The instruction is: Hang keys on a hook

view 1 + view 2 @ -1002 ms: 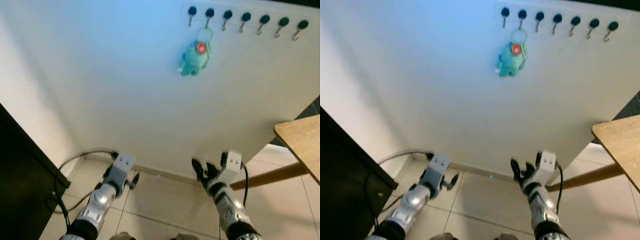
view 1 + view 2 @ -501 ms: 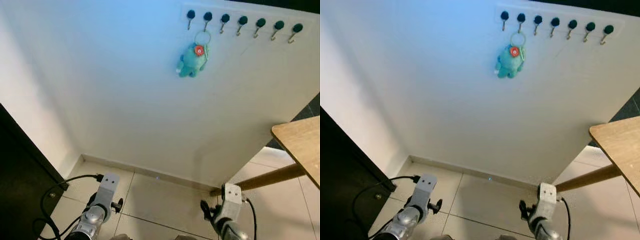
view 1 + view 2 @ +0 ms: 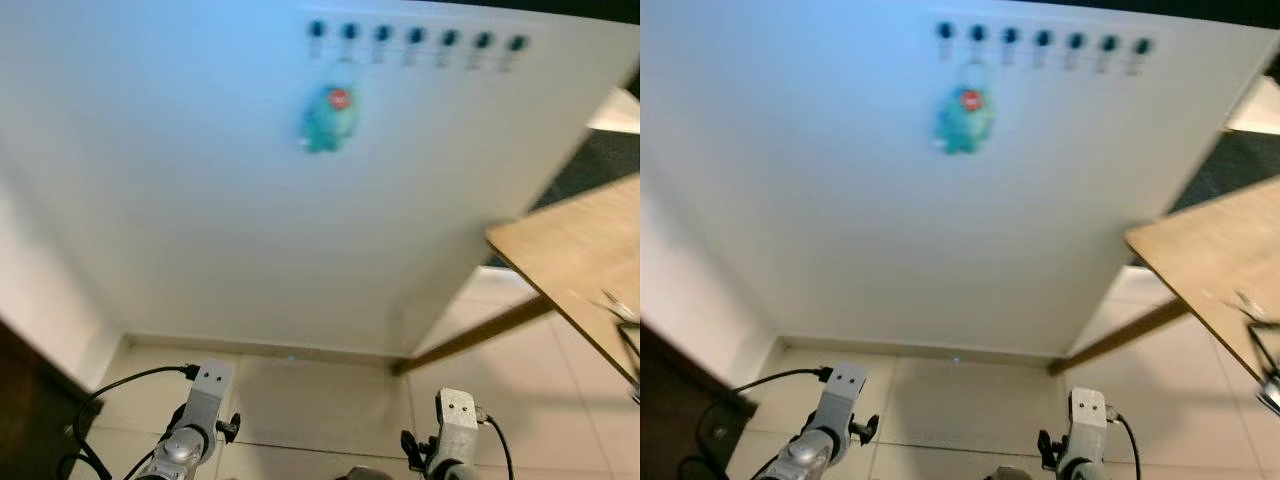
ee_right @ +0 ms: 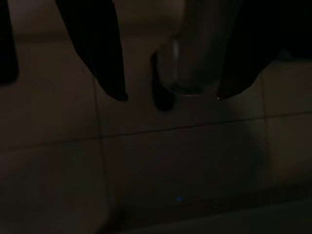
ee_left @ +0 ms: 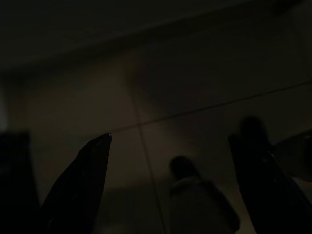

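A teal plush keychain [image 3: 327, 118] hangs straight down from a wall hook [image 3: 349, 33] at twelve o'clock. Both arms hang low, left gripper [image 5: 170, 161] and right gripper [image 4: 168, 97] empty, fingers spread over floor tiles [image 3: 320, 400].

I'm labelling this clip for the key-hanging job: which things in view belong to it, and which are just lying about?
Part of the job:
- teal plush keychain, hanging on the wall below the hooks
- row of dark-knobbed hooks
- left gripper and right gripper, both open, low over the floor tiles

Just lying about:
- wooden table
- black cable on the floor
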### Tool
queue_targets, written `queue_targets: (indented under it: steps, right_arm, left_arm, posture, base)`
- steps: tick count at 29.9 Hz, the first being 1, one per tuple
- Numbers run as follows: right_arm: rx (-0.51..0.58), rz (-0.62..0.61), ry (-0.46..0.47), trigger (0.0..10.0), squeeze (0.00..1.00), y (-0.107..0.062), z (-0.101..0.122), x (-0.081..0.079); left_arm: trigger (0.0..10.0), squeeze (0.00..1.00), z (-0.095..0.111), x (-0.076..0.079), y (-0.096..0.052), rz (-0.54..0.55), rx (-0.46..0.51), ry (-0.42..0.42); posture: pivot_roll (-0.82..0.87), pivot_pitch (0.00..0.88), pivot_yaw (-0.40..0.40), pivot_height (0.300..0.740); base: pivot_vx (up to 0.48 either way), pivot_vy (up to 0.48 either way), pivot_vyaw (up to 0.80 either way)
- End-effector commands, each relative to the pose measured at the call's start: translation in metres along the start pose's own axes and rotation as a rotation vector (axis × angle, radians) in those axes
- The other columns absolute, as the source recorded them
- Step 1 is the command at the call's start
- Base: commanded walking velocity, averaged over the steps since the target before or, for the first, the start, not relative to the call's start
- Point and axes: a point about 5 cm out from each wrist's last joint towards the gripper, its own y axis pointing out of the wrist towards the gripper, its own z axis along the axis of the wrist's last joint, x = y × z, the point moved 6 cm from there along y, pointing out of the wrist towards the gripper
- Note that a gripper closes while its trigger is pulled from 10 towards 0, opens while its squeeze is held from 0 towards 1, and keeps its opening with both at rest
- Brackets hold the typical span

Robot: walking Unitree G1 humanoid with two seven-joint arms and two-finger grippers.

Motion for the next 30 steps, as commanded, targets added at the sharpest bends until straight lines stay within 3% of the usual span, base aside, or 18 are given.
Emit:
queue_targets:
  steps: [1,9,19,22,30]
  right_arm:
    - [-0.012,-0.001,-0.006,10.0,0.00,-0.001,-0.004,0.002]
    - [-0.005,0.022,-0.028,10.0,0.00,0.001,0.000,-0.003]
    - [-0.020,0.061,-0.086,10.0,0.00,0.002,0.000,-0.010]
    - [-0.019,0.066,-0.087,10.0,0.00,0.002,0.001,-0.011]
    - [-0.025,0.083,-0.121,10.0,0.00,0.004,0.004,-0.015]
  left_arm:
    - [10.0,0.00,-0.003,-0.004,-0.002,0.008,0.003,-0.016]
    - [10.0,0.00,-0.004,-0.005,-0.002,0.005,0.010,-0.012]
    - [10.0,0.00,-0.005,-0.011,-0.003,0.037,0.017,-0.067]
    - [10.0,0.00,-0.004,-0.013,-0.003,0.047,0.013,-0.021]
    - [10.0,0.00,0.000,-0.015,-0.003,0.058,0.046,-0.055]
  posture:
    - [0.07,0.016,-0.039,0.740]
    - [0.07,0.021,-0.028,0.740]
    - [0.07,0.013,-0.043,0.740]
    - [0.08,0.015,-0.052,0.740]
    - [0.08,0.010,-0.055,0.740]
  base:
    - [0.000,0.000,-0.80]
    - [0.000,0.000,-0.80]
    - [0.000,0.000,-0.80]
    - [0.000,0.000,-0.80]
    - [0.000,0.000,-0.80]
